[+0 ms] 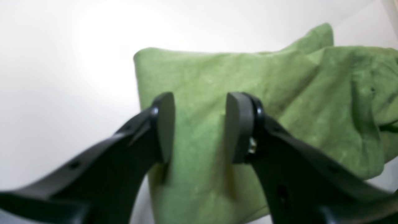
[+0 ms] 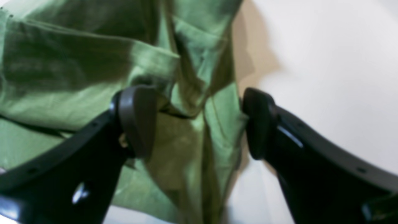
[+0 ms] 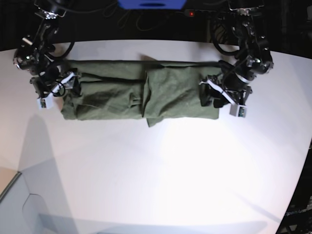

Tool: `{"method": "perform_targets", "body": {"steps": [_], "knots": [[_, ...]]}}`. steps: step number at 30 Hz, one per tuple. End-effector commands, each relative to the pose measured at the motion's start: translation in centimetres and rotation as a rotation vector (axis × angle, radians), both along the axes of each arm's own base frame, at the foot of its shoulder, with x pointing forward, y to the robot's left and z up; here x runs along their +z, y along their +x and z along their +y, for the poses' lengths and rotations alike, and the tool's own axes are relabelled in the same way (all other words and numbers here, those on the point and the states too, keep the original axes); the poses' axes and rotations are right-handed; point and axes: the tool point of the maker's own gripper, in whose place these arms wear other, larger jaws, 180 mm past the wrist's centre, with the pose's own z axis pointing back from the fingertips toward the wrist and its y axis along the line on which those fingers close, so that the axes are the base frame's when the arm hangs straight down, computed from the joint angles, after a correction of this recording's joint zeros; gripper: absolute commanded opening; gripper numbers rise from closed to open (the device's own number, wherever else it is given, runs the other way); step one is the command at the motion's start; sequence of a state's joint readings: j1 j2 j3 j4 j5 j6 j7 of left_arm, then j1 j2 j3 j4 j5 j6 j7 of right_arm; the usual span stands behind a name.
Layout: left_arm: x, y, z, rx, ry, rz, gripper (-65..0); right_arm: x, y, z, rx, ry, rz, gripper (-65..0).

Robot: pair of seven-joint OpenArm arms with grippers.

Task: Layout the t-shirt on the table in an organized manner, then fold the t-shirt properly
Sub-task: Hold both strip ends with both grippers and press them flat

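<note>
- Across the far half of the white desk (image 3: 161,170), the t-shirt (image 3: 141,95) lay as a long olive-green band, already doubled lengthways, with one arm at each end.
- At the end seen on the right of the base view, the left claw (image 1: 199,127) stood partly parted over a squared corner of cloth; nothing was pinched between its pads.
- At the opposite end, the right claw (image 2: 199,123) gaped wide, straddling a bunched, creased edge without closing on it.
- Risk: if either claw closed from there, it might catch only the top layer, and the fold would likely peel apart or skew.
- Risk: the right-claw end looked rumpled, so a grasp there could drag wrinkles into the next fold.
- Risk: uneven lifting by the two arms would probably twist the band or slide it on the smooth desk.
- No brand, label or readable writing showed on the cloth, the desk or the arms.
</note>
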State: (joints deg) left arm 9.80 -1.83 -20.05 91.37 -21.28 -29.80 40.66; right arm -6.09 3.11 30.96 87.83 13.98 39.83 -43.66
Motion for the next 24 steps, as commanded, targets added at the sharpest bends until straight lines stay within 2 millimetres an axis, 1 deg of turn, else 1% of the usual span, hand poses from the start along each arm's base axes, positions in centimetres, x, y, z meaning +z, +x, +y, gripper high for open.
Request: {"method": "perform_targets", "body": {"steps": [1, 4, 6, 8, 16, 18, 20, 21, 24], "knots": [[1.2, 0.7, 0.0, -0.001, -0.01, -0.047, -38.5, 1.1, 0.8, -0.2, 0.004, -0.006, -0.045, -21.5], [1.2, 0.7, 0.0, -0.001, -0.012, -0.045, -38.5, 0.8, 0.8, 0.5, 0.0, 0.015, -0.041, -21.6], [1.1, 0.6, 0.0, -0.001, -0.009, -0.045, -38.5, 0.8, 0.8, 0.7, -0.001, 0.021, -0.041, -23.3], [1.2, 0.6, 0.0, -0.001, -0.01, -0.045, -38.5, 0.6, 0.7, 1.2, -0.003, 0.034, -0.041, -27.7], [1.1, 0.6, 0.1, 0.001, -0.007, -0.041, -38.5, 0.6, 0.7, 1.4, -0.003, 0.039, -0.041, -43.6], [1.1, 0.6, 0.1, 0.001, -0.007, -0.041, -38.5, 0.6, 0.7, 1.4, -0.003, 0.039, -0.041, -51.3], [1.1, 0.6, 0.1, 0.002, -0.011, -0.042, -38.5, 0.6, 0.7, 1.4, -0.003, 0.039, -0.041, -62.3], [1.1, 0.6, 0.1, 0.002, -0.013, -0.043, -38.5, 0.6, 0.7, 1.4, -0.003, 0.039, -0.041, -65.0], [1.6, 0.7, 0.1, 0.0, -0.009, -0.057, -38.5, 0.9, 1.0, 1.4, -0.001, 0.036, -0.051, -65.0]]}}
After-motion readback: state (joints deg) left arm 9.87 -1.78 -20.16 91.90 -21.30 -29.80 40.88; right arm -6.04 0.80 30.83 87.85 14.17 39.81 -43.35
